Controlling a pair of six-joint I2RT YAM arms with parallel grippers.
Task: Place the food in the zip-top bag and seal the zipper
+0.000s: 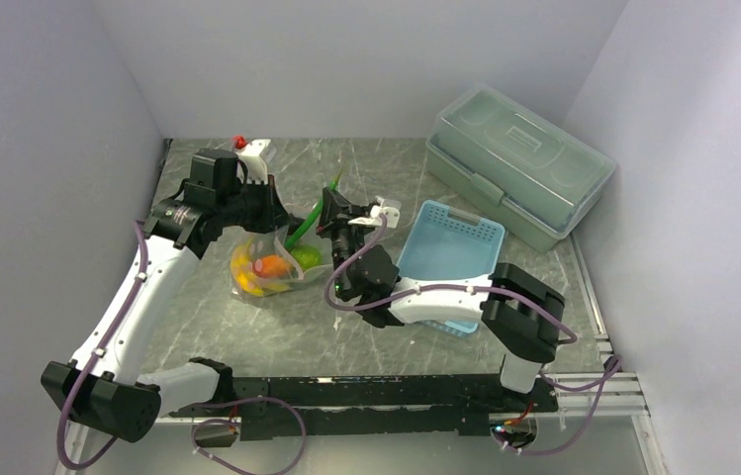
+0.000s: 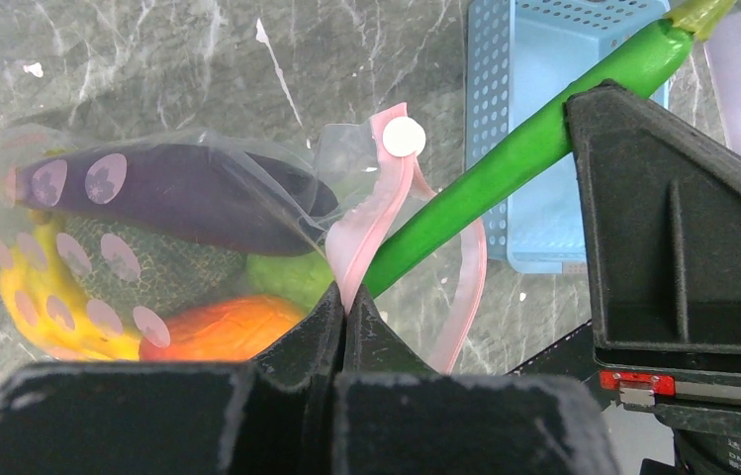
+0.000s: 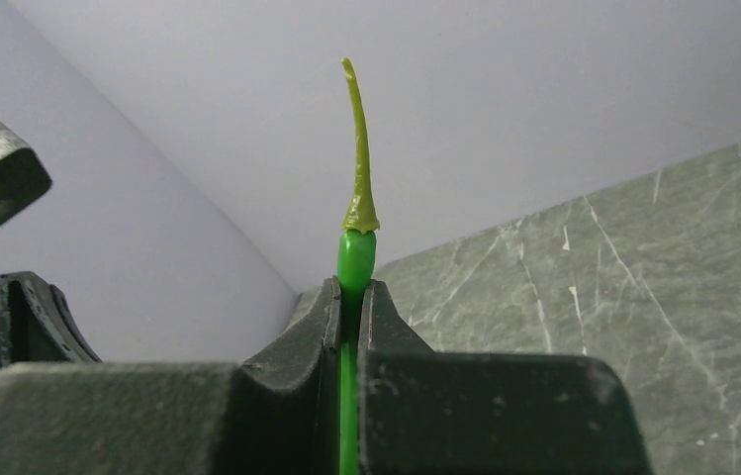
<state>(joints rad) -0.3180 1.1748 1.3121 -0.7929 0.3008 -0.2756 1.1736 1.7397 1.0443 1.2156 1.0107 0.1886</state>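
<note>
Loading looks to be at its last item. The right gripper [image 3: 349,297] is clenched on the thin long green vegetable [image 3: 356,252] just below its stem. The left gripper [image 2: 346,297] is pinched tight on the zipper [image 2: 378,213], lifting one lip of the zip-top bag [image 2: 148,247] so the mouth gapes.

The bag lies left of the middle of the table [image 1: 247,336], nearer the left edge than the right and about midway between the near and far edges. The vegetable slants down from the right gripper toward the left; its lower end passes between the two pink lips, just beside the left gripper's fingertips; its stem end stands high and outside the bag; how deep the tip reaches cannot be told.

Behind the clear plastic sit the purple eggplant [image 2: 178,193], the yellow bananas [image 2: 35,297], the netted melon [image 2: 168,267], the lime-green fruit [image 2: 287,277] and the orange-red piece [image 2: 223,332]. A light blue basket [image 1: 445,257] stands just right of the bag, under the right arm; a lidded box [image 1: 519,163] sits at the far right corner.

The next move probably calls for sliding the vegetable along its own slant until the stem clears the mouth, then letting go; being long, it may have to lie corner to corner. Sealing is not yet begun; it should need both lips brought together and pressed along the strip.
</note>
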